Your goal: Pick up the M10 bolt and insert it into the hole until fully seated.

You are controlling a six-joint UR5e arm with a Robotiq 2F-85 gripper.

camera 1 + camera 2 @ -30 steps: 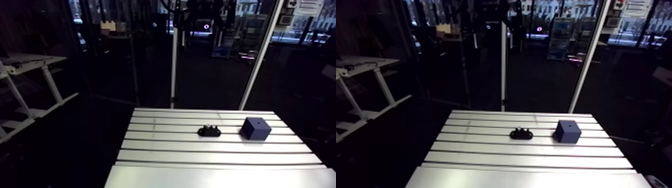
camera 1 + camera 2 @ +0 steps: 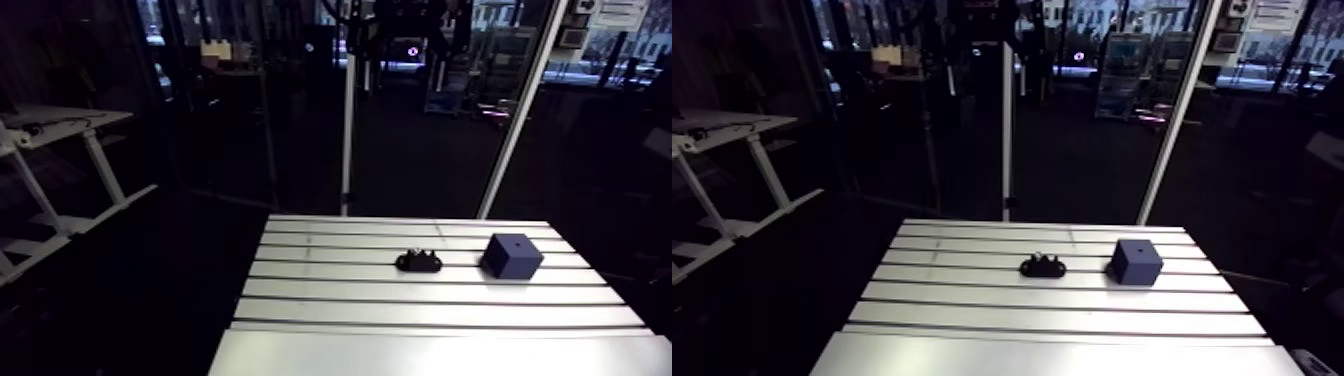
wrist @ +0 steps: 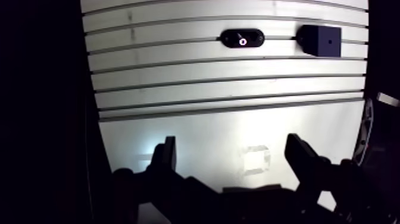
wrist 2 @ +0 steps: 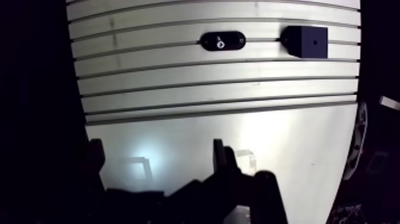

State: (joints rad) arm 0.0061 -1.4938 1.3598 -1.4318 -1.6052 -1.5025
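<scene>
Two items on table (image 3: 178,77): bolt (image 3: 242,41), upright in holder (image 3: 257,38), at my gripper's (image 3: 231,143) 12 o'clock, well apart; cube (image 3: 321,40) at holder's 3 o'clock. Jaws wide, empty. Risk, I judge: off-centre grip tilts bolt, jamming at hole (image 4: 313,41).

The arm view looks along the surface (image 2: 440,300) from high and well back. The wrist view looks down past the fingers (image 3: 165,156); both share the holder (image 2: 419,262) and block (image 2: 512,256).
</scene>
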